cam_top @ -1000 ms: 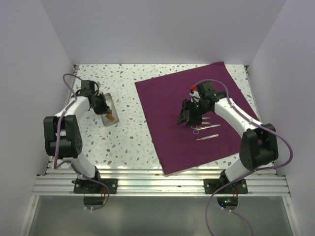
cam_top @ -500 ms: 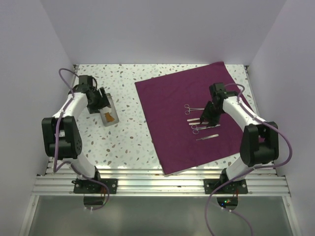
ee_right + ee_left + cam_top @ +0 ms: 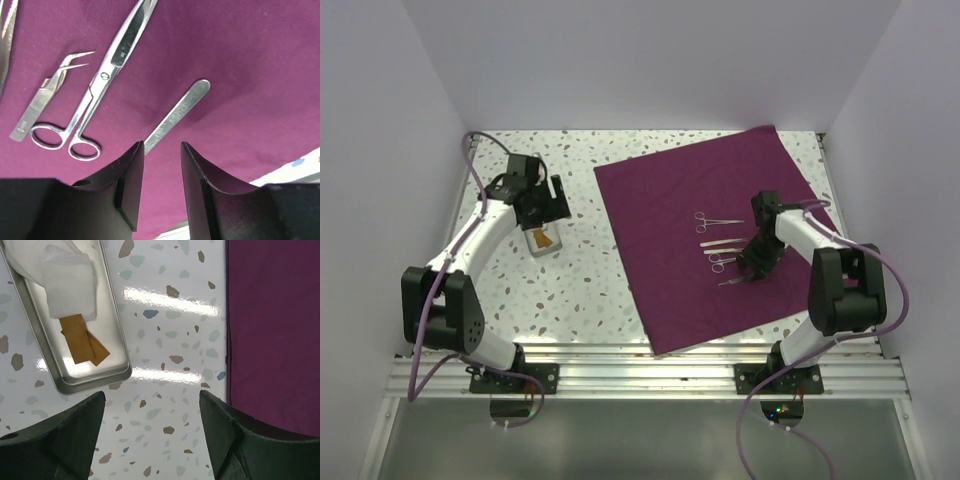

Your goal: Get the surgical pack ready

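Note:
The plum-purple cloth of the surgical pack lies spread flat right of centre, with several steel instruments on it. My right gripper hovers low over them. Its jaws stand partly open and hold nothing. Just ahead of them lie a flat steel handle, scissors and angled tweezers. The small steel tray holds white pads and orange strips. My left gripper is open over bare table beside the tray, touching nothing.
The speckled tabletop is walled in by white panels on three sides. The cloth's left edge runs close to the left gripper's right finger. An aluminium rail lines the near edge, carrying both arm bases.
My left gripper opened and swung off the tray toward the cloth. My right gripper moved right and nearer, over the lowest instrument, and its jaws narrowed.

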